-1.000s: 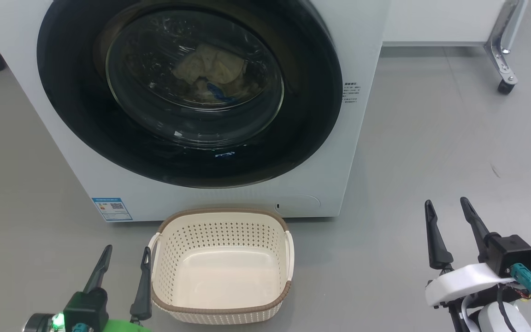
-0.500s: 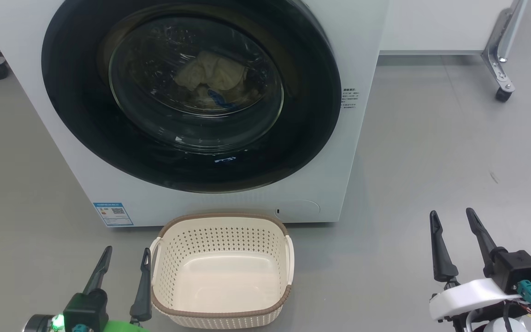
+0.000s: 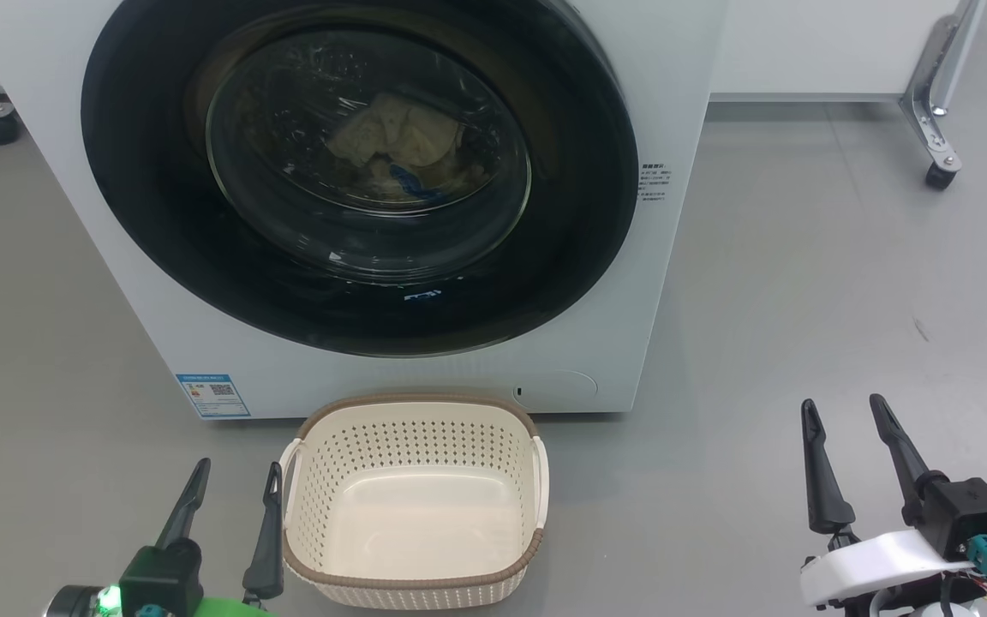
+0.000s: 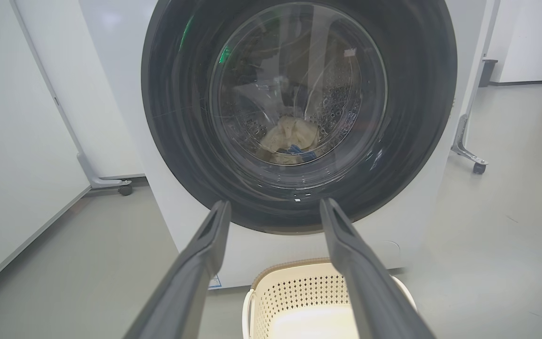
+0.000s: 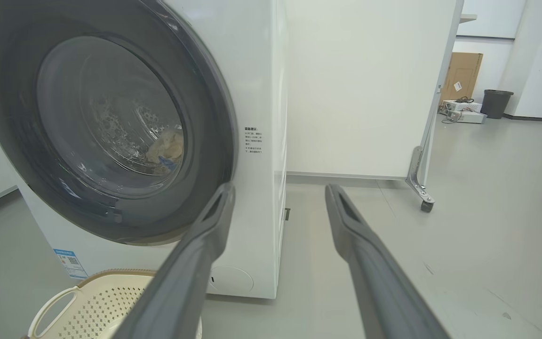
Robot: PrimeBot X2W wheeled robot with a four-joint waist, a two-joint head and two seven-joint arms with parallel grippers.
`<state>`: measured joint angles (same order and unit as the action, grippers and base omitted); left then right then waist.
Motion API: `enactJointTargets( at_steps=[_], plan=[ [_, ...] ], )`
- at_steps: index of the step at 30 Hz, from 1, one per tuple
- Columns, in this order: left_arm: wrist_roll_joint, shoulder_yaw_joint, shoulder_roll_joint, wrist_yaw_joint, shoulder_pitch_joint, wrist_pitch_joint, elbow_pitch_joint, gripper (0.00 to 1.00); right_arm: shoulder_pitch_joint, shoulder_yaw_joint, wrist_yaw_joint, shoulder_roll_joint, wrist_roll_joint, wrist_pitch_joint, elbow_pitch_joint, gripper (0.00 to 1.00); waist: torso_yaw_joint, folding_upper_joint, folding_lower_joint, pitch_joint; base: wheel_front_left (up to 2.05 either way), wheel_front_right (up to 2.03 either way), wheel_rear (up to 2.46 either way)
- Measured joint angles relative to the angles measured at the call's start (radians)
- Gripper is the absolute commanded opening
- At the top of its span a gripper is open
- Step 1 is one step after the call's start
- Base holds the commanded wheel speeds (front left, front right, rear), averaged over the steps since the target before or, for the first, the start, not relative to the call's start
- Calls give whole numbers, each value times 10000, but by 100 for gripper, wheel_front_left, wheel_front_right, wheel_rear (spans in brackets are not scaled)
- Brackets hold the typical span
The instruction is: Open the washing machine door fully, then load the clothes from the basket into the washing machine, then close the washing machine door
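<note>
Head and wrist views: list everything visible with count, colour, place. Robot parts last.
washing machine: one, white, on the grey floor
washing machine door: one, black ring, clear glass, shut
clothes: one heap, pale yellow plus blue, inside the drum
basket: one, cream, brown rim, empty, floor before the machine
label sticker: one, blue, machine's lower left front
cardboard box: one, brown, far background
bin: one, dark, beside the box
left gripper: one, dark, open, beside the basket
right gripper: one, dark, open, above bare floor

Left end effector (image 3: 237, 465) and right end effector (image 3: 840, 401) low (fingers spread wide)
</note>
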<state>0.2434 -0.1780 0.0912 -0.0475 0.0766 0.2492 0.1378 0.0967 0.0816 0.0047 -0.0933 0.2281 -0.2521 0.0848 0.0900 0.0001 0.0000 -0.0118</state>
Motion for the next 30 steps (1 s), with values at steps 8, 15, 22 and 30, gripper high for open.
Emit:
enactJointTargets(
  at_steps=[8,15,22,30],
  plan=[
    [-4,-8,36,0,1,0,0,100,181,-19,0,27,-6,0,-125,100,20,0,0,22,0,0,0],
    [-81,-33,50,0,1,0,4,100,191,-21,0,48,-6,0,-222,100,40,0,0,30,0,0,0],
    [-79,-61,-12,0,42,-17,174,0,213,-8,13,79,-4,2,-94,0,40,0,0,16,0,0,0],
    [-71,-230,-201,0,498,-29,961,0,610,52,15,380,19,50,729,0,38,0,0,16,0,0,0]
  ],
)
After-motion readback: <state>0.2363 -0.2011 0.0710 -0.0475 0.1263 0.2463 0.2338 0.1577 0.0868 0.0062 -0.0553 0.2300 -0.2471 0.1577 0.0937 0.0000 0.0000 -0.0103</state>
